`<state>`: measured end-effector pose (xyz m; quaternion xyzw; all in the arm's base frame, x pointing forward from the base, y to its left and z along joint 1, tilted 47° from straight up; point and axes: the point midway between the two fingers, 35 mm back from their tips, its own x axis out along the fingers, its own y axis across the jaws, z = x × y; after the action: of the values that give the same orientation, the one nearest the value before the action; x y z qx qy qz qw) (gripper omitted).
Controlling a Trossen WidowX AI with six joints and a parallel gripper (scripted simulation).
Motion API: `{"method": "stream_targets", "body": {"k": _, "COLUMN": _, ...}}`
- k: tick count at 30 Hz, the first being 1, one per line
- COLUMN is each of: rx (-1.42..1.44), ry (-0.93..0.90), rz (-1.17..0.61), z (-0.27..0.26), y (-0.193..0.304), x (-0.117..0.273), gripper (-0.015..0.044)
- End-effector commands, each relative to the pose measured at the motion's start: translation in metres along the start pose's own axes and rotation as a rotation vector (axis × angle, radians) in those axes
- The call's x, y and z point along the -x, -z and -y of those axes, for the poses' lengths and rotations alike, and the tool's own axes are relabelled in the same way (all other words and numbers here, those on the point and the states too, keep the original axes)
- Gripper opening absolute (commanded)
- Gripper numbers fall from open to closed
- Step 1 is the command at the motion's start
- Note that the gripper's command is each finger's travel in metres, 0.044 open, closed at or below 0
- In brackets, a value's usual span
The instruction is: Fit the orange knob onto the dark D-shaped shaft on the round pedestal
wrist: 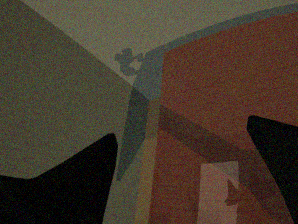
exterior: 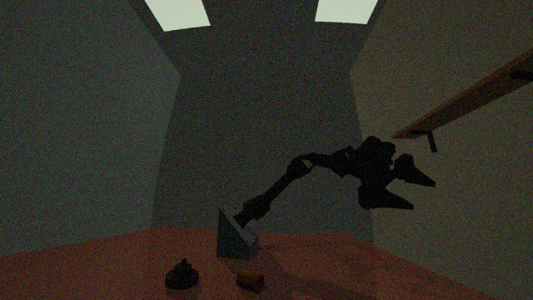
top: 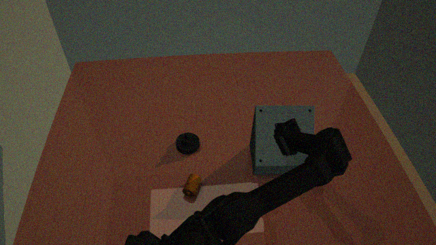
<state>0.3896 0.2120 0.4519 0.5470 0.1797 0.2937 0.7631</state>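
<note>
1. Orange knob point(top: 192, 185) point(exterior: 250, 280) is off the shaft. Exterior view, left to right: round pedestal point(top: 187, 143) point(exterior: 181, 279) first, upright on the red table point(top: 136, 102) point(exterior: 316, 258) point(wrist: 220, 100), bare shaft point(exterior: 183, 262) up top.
2. Grey wedge block point(top: 266, 136) point(exterior: 233, 243) next, farther back, arm point(top: 279, 190) point(exterior: 283, 183) mounted on its slope.
3. Knob then, lying on its side near the pedestal, not touching it. Top view puts it over the edge of the pale patch point(top: 170, 201) point(wrist: 217, 190).
4. My gripper point(exterior: 424, 195) point(wrist: 185, 132) hangs right, well above the table. Fingers wide apart, nothing between them.
5. Wall shelf point(exterior: 470, 96) far right. Pictures are dim and grainy; I can't read the shaft's flat.
</note>
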Motion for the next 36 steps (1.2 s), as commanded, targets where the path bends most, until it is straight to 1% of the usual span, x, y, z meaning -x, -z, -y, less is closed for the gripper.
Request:
{"method": "stream_targets", "body": {"k": 1, "rx": -0.138, "ry": 0.191, "rz": -0.069, "z": 0.076, "y": 0.000, "x": -0.005, "gripper": 0.0440}}
{"method": "stream_targets", "body": {"k": 5, "rx": -0.325, "ry": 0.393, "rz": -0.123, "z": 0.156, "y": 0.000, "x": 0.005, "gripper": 0.0440}}
{"method": "stream_targets", "body": {"k": 9, "rx": -0.569, "ry": 0.595, "rz": -0.160, "z": 0.232, "y": 0.006, "x": 0.032, "gripper": 0.0440}}
{"method": "stream_targets", "body": {"k": 14, "rx": -0.982, "ry": 0.836, "rz": -0.176, "z": 0.313, "y": 0.024, "x": 0.086, "gripper": 0.0440}}
{"method": "stream_targets", "body": {"k": 18, "rx": -1.453, "ry": 1.006, "rz": -0.155, "z": 0.360, "y": 0.048, "x": 0.145, "gripper": 0.0440}}
{"method": "stream_targets", "body": {"k": 20, "rx": -1.724, "ry": 1.062, "rz": -0.131, "z": 0.368, "y": 0.065, "x": 0.173, "gripper": 0.0440}}
{"method": "stream_targets", "body": {"k": 22, "rx": -1.819, "ry": 1.076, "rz": -0.121, "z": 0.369, "y": 0.071, "x": 0.183, "gripper": 0.0440}}
{"method": "stream_targets", "body": {"k": 30, "rx": -1.819, "ry": 1.076, "rz": -0.121, "z": 0.369, "y": 0.072, "x": 0.182, "gripper": 0.0440}}
{"method": "stream_targets", "body": {"k": 36, "rx": -1.820, "ry": 1.075, "rz": -0.122, "z": 0.380, "y": 0.089, "x": 0.171, "gripper": 0.0440}}
